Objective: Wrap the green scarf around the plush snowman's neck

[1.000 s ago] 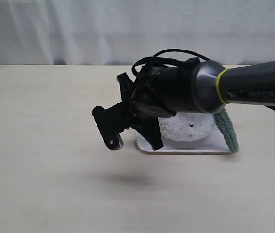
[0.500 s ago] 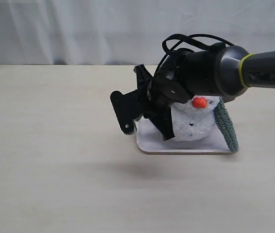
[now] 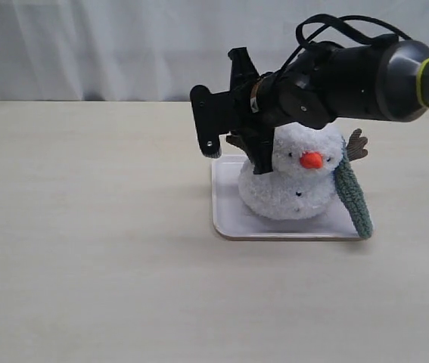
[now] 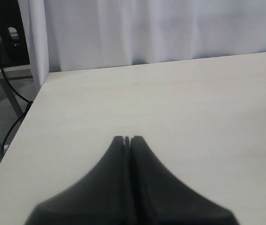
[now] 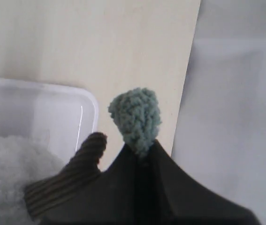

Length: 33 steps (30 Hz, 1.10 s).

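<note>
Where the snowman stands: I see the snowman (image 3: pixel 293 185) upright on a white tray (image 3: pixel 225 219) on the pale table (image 3: pixel 85 265), its orange nose facing the outside camera.
Scarf: the green scarf (image 3: pixel 354 197) hangs down the snowman's side at its 3 o'clock, from head height to the tray corner at about 4 o'clock. Its run above that is hidden behind the head.
Scarf end: on my right wrist camera the scarf end (image 5: pixel 136 117) sticks out as a fuzzy green tuft just past the fingertips.
Right pincer: the right pincer (image 3: pixel 259 157) sits at the snowman's 10 o'clock, close by head and shoulder. It is narrow and clamped on the scarf end.
Right arm: the right arm (image 3: pixel 373 72) comes in from 3 o'clock and passes above the head.
Left pincer: the left pincer (image 4: pixel 127 139) has its tips pressed together with nothing between them, over bare table.
Neck: the neck (image 3: pixel 281 174) shows white plush across its front. I cannot see its back.
Twig arms: one brown twig arm (image 3: pixel 356 144) pokes up at 2 o'clock beside the scarf's top. On the right wrist camera a ribbed brown stub (image 5: pixel 83 157) lies just beside the pincer, and I cannot tell whether they touch.
Backdrop: a white curtain (image 3: pixel 85 45) hangs at 12 o'clock behind the table.
</note>
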Available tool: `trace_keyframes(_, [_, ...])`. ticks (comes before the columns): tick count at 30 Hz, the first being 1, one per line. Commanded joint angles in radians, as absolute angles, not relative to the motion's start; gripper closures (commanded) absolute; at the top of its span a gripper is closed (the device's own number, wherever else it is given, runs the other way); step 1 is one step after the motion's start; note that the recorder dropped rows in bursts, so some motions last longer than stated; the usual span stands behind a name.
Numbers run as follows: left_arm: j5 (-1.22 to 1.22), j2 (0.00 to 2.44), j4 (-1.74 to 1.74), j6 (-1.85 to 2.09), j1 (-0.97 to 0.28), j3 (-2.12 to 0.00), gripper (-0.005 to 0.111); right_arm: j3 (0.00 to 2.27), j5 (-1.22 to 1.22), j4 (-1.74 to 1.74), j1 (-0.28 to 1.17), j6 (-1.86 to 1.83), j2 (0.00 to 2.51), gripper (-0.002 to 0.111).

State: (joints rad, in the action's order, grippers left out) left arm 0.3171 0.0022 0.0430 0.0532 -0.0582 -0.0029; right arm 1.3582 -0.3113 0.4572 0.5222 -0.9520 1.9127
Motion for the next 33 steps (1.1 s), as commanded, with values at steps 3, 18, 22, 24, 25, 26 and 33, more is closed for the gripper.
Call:
trace_keyframes(3, [0.309, 0.0, 0.042, 0.051, -0.065, 0.0, 0.107, 1.361, -0.319, 0.346, 0.49, -0.982, 1.906, 0.104])
trace_keyframes(18, [0.309, 0.0, 0.042, 0.051, -0.065, 0.0, 0.107, 1.361, -0.492, 0.157, 0.502, -1.219, 1.839, 0.104])
trace_keyframes(22, [0.309, 0.0, 0.042, 0.051, -0.065, 0.0, 0.107, 1.361, -0.519, 0.12, 0.502, -1.219, 1.799, 0.104])
trace_keyframes(24, [0.309, 0.0, 0.042, 0.051, -0.065, 0.0, 0.107, 1.361, -0.561, 0.12, 0.502, -1.219, 1.789, 0.104])
trace_keyframes(25, [0.309, 0.0, 0.042, 0.051, -0.065, 0.0, 0.107, 1.361, -0.588, 0.12, 0.502, -1.219, 1.789, 0.104])
trace_keyframes(26, [0.309, 0.0, 0.042, 0.051, -0.065, 0.0, 0.107, 1.361, -0.612, 0.12, 0.502, -1.219, 1.789, 0.104])
trace_keyframes(33, [0.309, 0.0, 0.042, 0.051, -0.065, 0.0, 0.107, 1.336, -0.689, 0.099, 0.502, -1.231, 1.789, 0.104])
